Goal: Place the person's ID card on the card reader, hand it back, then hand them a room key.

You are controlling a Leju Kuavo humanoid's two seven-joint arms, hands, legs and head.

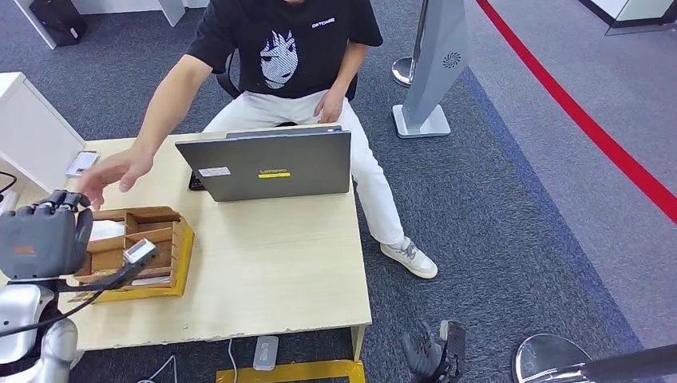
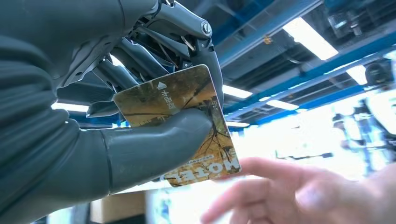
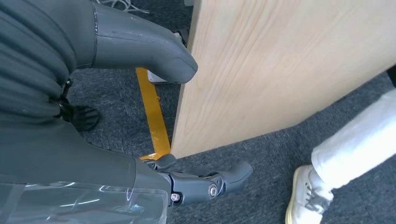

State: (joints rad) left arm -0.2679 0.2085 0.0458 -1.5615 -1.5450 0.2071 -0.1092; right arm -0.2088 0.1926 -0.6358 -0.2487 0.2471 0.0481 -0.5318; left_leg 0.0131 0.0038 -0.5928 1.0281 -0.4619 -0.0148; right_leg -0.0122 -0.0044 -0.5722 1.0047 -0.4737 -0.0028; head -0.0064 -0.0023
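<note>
My left hand [image 1: 44, 235] is raised over the table's left side, in front of the person's outstretched hand [image 1: 116, 171]. In the left wrist view the thumb and fingers of this hand [image 2: 93, 116] pinch a gold-brown patterned room key card [image 2: 173, 95] with hotel lettering. The person's fingers [image 2: 280, 191] reach toward the card's free edge, already at its corner. My right hand [image 1: 435, 351] hangs low beside the table's front right corner; in its wrist view the right hand [image 3: 93, 154] holds nothing and its fingers are apart.
A wooden compartment box [image 1: 180, 255] with cards stands on the light wood table [image 1: 271, 263] by my left hand. A grey laptop [image 1: 271, 163] stands open toward the seated person. A small white flat item [image 1: 82, 163] lies at the far left. The person's shoe [image 3: 308, 196] is near my right hand.
</note>
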